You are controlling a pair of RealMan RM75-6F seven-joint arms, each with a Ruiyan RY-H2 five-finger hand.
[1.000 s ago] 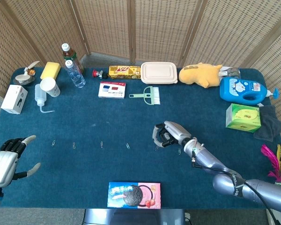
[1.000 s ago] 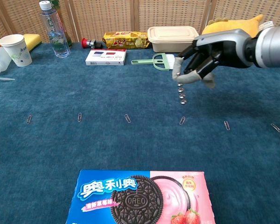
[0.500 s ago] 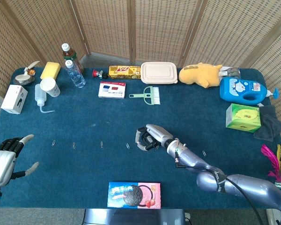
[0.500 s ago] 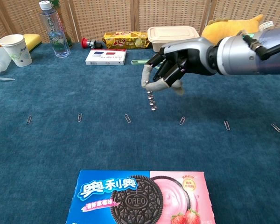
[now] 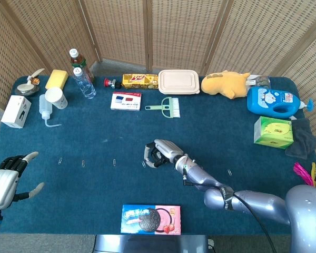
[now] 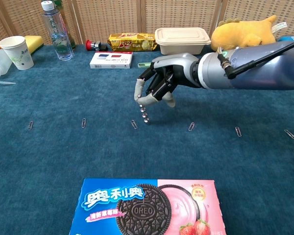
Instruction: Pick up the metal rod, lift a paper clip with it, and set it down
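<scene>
My right hand (image 6: 159,88) (image 5: 159,154) holds a short beaded metal rod (image 6: 144,113) that hangs down from its fingers. The rod's lower tip sits just right of a paper clip (image 6: 134,124) on the blue cloth and a little above it. Several more paper clips lie in a row across the table, among them one (image 6: 191,127) to the right and one (image 6: 83,123) to the left. My left hand (image 5: 8,179) stays at the near left edge in the head view, fingers spread and empty.
An Oreo box (image 6: 147,205) lies at the near edge. At the back stand a bottle (image 6: 55,30), paper cup (image 6: 16,52), red-blue box (image 6: 111,59), green brush (image 6: 161,62), lidded container (image 6: 181,40) and yellow plush (image 6: 245,29). Detergent (image 5: 274,101) and a green box (image 5: 274,132) sit at right.
My right hand has carried the rod leftward along the row of clips, from above the right-of-centre clip to beside the centre clip, and lowered it. The left hand has barely moved.
</scene>
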